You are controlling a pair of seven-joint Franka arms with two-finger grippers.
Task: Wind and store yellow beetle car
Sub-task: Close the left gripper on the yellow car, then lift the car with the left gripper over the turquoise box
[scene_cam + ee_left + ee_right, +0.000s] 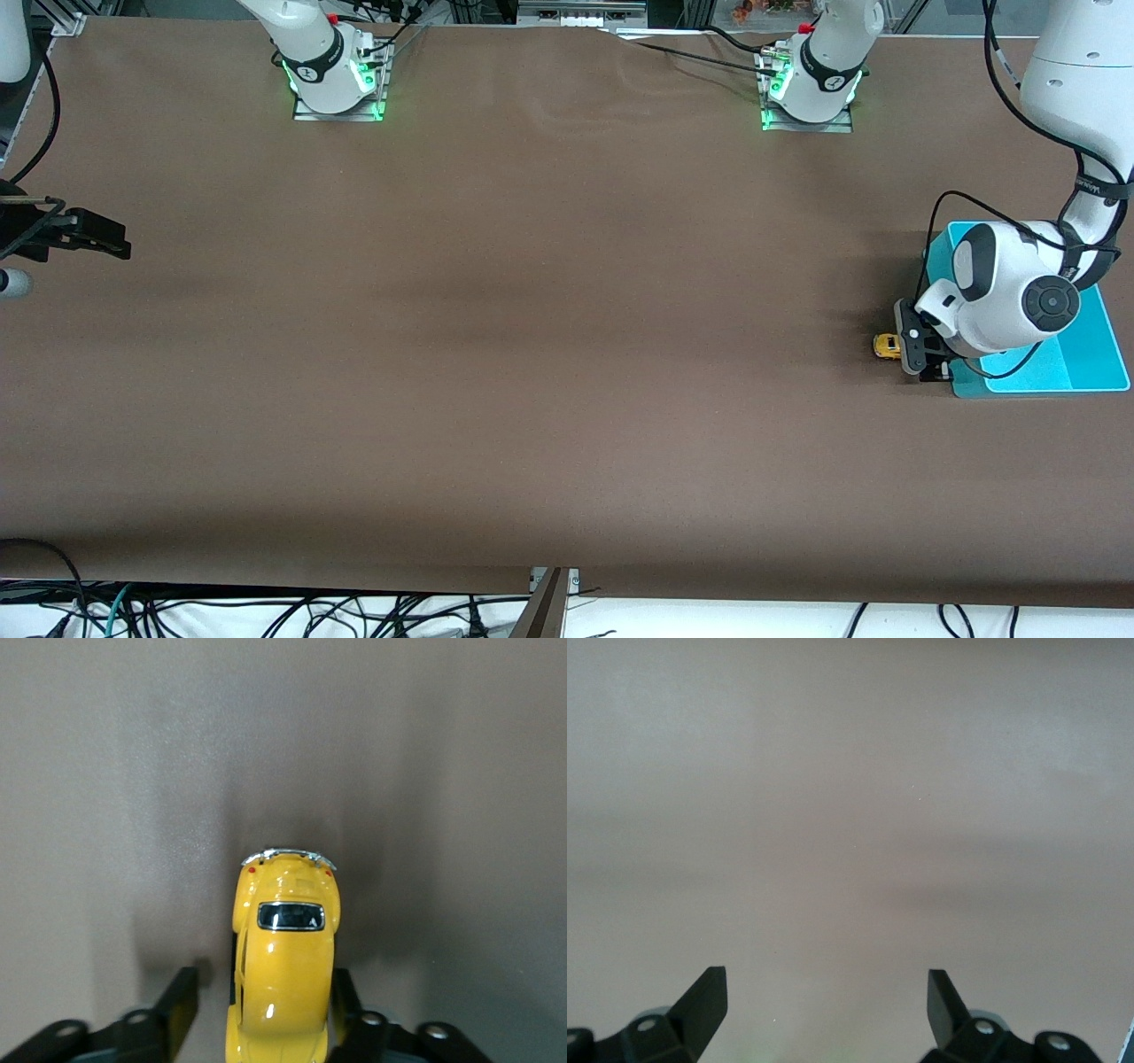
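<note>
The yellow beetle car [886, 346] stands on the brown table at the left arm's end, right beside the teal tray [1099, 354]. My left gripper [912, 354] is down at table level, straddling the car. In the left wrist view the car [283, 966] sits between the fingers [177, 1010]. One finger lies against the car's side. The other stands a small gap away from it, so nothing is clamped. My right gripper [111, 241] waits at the right arm's end of the table, and in its wrist view it is open [827, 979] over bare tabletop.
The left arm's white wrist [1001, 288] hangs over the tray and hides much of it. Both arm bases [337, 80] [811, 89] stand along the table's edge farthest from the front camera. Brown tabletop [532, 354] stretches between the two grippers.
</note>
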